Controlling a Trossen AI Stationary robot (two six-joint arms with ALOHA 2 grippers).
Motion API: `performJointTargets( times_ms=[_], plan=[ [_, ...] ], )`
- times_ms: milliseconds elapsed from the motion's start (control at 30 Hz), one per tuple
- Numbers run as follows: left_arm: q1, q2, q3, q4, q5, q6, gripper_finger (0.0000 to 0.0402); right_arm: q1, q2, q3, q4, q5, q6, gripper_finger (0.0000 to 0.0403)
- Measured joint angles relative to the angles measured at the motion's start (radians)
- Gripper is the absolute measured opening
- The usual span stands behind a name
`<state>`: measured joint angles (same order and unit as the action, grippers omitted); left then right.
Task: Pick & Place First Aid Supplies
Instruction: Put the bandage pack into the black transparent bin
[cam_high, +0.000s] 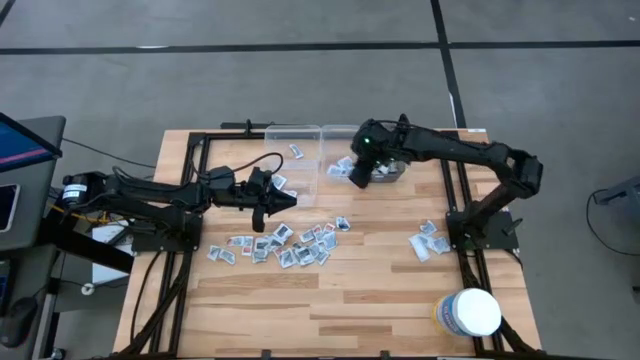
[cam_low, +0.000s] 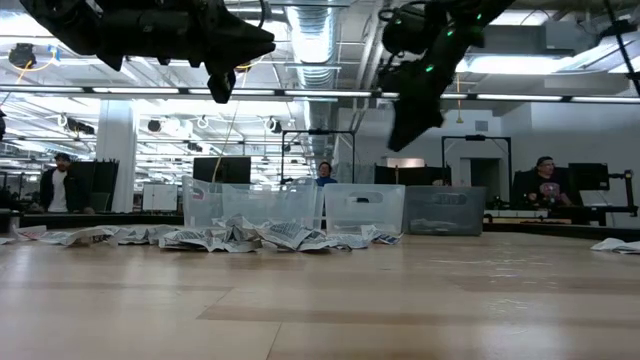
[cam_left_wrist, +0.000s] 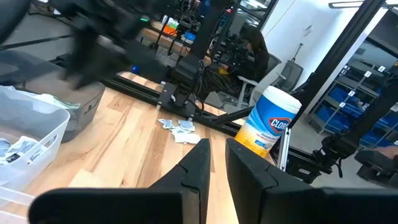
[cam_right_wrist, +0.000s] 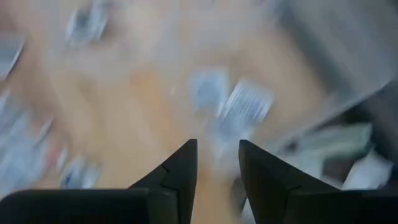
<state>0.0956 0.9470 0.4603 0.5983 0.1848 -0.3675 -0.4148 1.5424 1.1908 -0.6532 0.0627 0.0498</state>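
left gripper (cam_high: 283, 201): above the table (cam_high: 380, 290), beside the clear bin (cam_high: 293, 150); fingers slightly apart, holding nothing
right gripper (cam_high: 357, 178): over the bins, fingers parted, empty
packets (cam_high: 290, 243): scattered mid-table; more in bins

Overhead and table-level views share the packets (cam_high: 290, 245); right wrist view seems blurred.
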Motion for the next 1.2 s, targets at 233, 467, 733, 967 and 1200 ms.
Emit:
performJointTargets(
  times_ms=[233,467,733,967,1200],
  plan=[
    [0.0,0.012,0.001,0.003,-0.019,0.003,0.0051,0.121,-0.034,0.0,-0.35,-0.068,0.054,0.0114],
    [0.0,0.043,0.001,-0.002,-0.019,-0.001,0.0051,0.269,0.026,-0.001,-0.562,-0.107,0.16,0.0114],
    [0.0,0.048,0.0,0.0,-0.019,-0.003,0.0051,0.364,0.048,-0.127,-0.588,-0.224,0.29,0.0114],
    [0.0,0.048,0.0,0.0,-0.019,0.0,0.0051,0.435,0.047,-0.216,-0.584,-0.222,0.415,0.0114],
    [0.0,0.048,0.0,0.0,-0.019,0.002,0.0051,0.507,0.025,-0.313,-0.547,-0.277,0.498,0.0114]
  ],
)
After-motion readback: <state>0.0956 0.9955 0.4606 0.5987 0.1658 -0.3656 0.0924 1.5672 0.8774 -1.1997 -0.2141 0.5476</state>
